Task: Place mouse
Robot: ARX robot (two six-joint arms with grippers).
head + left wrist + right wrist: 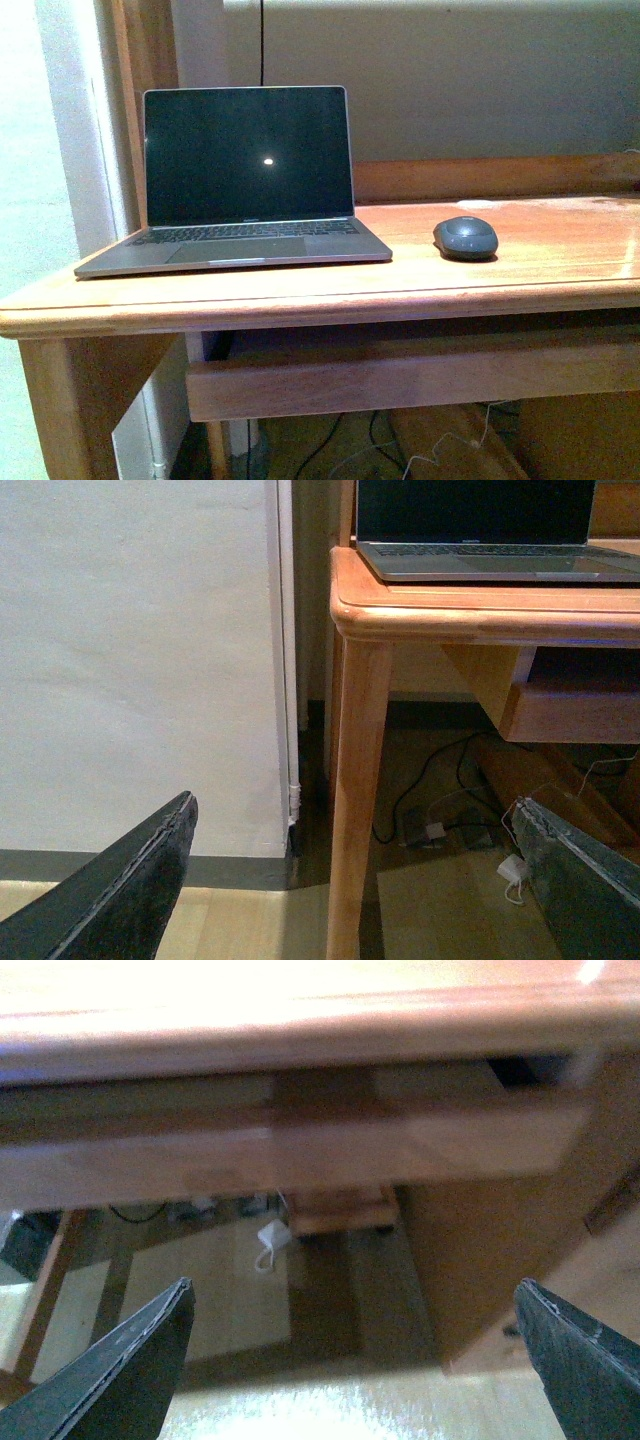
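While the mouse [466, 237] sits free, the laptop [240, 185] stands near — apart.

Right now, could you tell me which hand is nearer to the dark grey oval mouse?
Probably the right hand: it hangs below the desk's front edge, while the left hand is by the desk's left leg. The mouse lies right of centre.

The wooden desk [520, 270] had a shiny top. A laptop [245, 185] sat open on its left part, with a dark screen. A grey mouse [465, 237] lay on the desk just to the right of the laptop, not touching it.
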